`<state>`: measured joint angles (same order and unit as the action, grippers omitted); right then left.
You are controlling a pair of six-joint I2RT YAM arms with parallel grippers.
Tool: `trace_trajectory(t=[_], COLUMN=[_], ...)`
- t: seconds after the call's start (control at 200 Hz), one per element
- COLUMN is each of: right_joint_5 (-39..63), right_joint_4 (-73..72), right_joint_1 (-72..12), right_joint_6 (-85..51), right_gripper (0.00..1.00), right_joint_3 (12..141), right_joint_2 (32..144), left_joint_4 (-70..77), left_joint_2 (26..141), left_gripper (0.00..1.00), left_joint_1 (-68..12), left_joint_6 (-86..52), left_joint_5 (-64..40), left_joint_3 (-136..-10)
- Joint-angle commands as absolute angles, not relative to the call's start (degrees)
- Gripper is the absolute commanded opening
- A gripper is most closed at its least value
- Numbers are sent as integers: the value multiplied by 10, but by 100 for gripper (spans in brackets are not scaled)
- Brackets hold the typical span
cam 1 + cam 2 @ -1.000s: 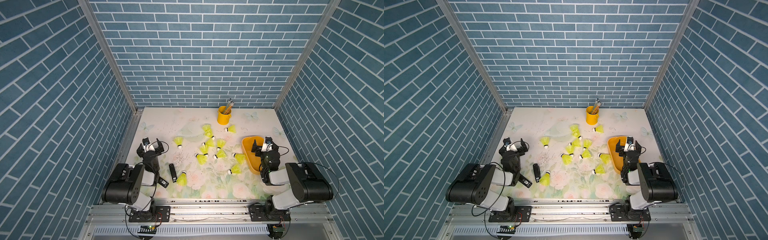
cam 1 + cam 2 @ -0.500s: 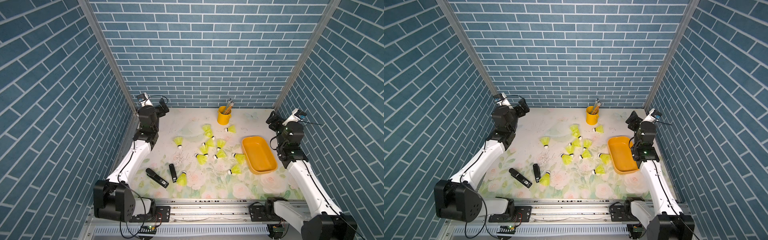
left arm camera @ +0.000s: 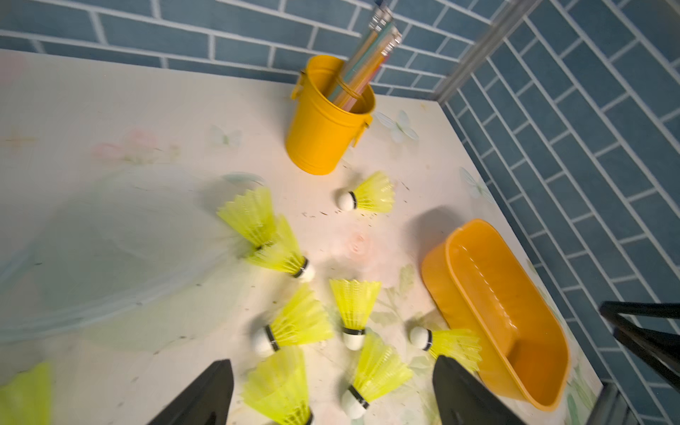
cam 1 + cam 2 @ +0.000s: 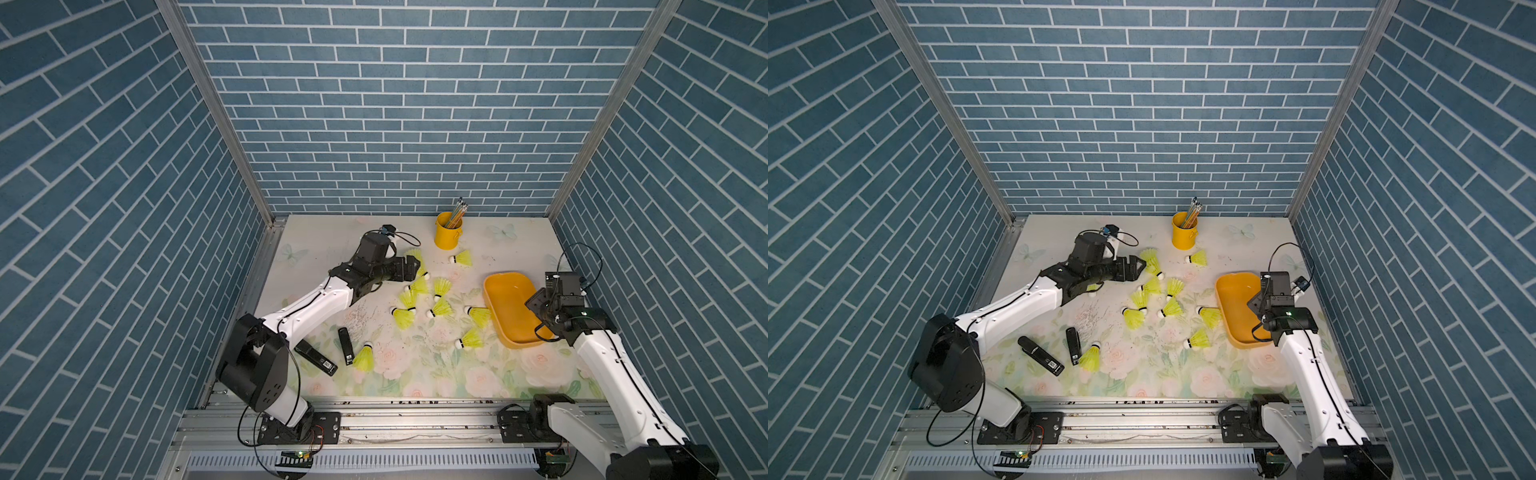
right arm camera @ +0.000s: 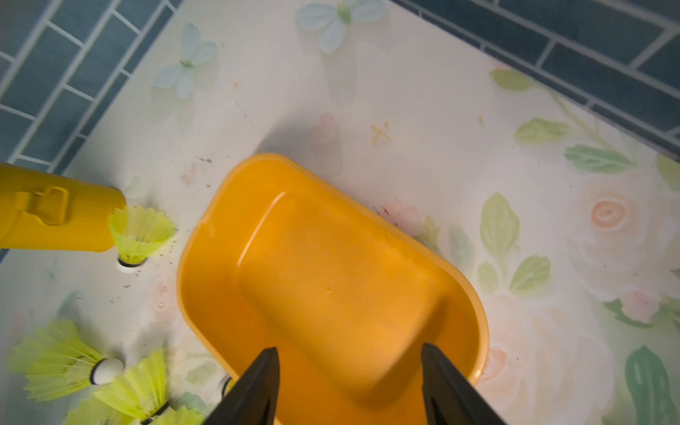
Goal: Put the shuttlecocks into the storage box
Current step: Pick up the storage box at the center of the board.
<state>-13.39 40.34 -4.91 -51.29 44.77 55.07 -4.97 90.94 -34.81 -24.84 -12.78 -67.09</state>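
**A:** ok so where are the shuttlecocks [image 4: 441, 308] at?

**B:** every one I can see is lying on the table [image 4: 436, 374], outside the storage box [image 4: 508, 305]. Neon yellow-green skirts, white tips. Most are in a loose bunch around the middle. One [image 4: 480, 314] has its skirt right up against the box wall that faces the bunch, and another [image 4: 469, 340] sits just beside the box's near corner. One loner [image 4: 462, 259] is at the back near the yellow pencil cup [image 4: 448, 232] with its pencils [image 4: 457, 212]. One more [image 4: 365, 357] is down front, just beside the two black oblong gadgets [image 4: 316, 356]. No idea what those are, tbh.

**A:** and the box itself?

**B:** shallow orange tray, on the right side of the table, close to the side wall [image 4: 665, 249], lying a bit slanted.

**A:** what are the arms doing?

**B:** the left gripper [image 4: 409, 266] hangs over the back edge of the bunch. Its fingers [image 3: 217, 390] are spread wide and have hold of nothing, the shuttlecocks are just on the table below them. The right gripper [image 5: 349, 347] is over the near half of the box. Its fingers [image 5: 254, 393] are apart too and not gripping anything. The tips don't touch the plastic.
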Motion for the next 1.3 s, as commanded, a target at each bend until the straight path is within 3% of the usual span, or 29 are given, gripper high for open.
trace_trajectory(t=[0.0, 0.28, 0.68, 0.91, 1.295], right_joint_5=[-87, -47, -123, -97, -60], right_joint_4=[421, 397, 480, 553, 469], right_joint_1=[-38, -21, -21, -22, -22], right_joint_6=[-544, -587, -583, -623, -653], right_gripper=[62, 61, 60, 63, 63], right_joint_3=[413, 362, 426, 390, 336], right_joint_2=[557, 561, 514, 432, 479], left_joint_4=[-39, -32, -32, -23, -18], left_joint_2=[942, 991, 1006, 1007, 1024], left_gripper=[91, 91, 90, 91, 90], left_joint_1=[-380, -438, -468, -480, -516], left_joint_6=[-249, -250, -252, -245, -216], left_joint_5=[-143, -142, -134, -155, -219], left_joint_3=[-696, -736, -735, -730, -736])
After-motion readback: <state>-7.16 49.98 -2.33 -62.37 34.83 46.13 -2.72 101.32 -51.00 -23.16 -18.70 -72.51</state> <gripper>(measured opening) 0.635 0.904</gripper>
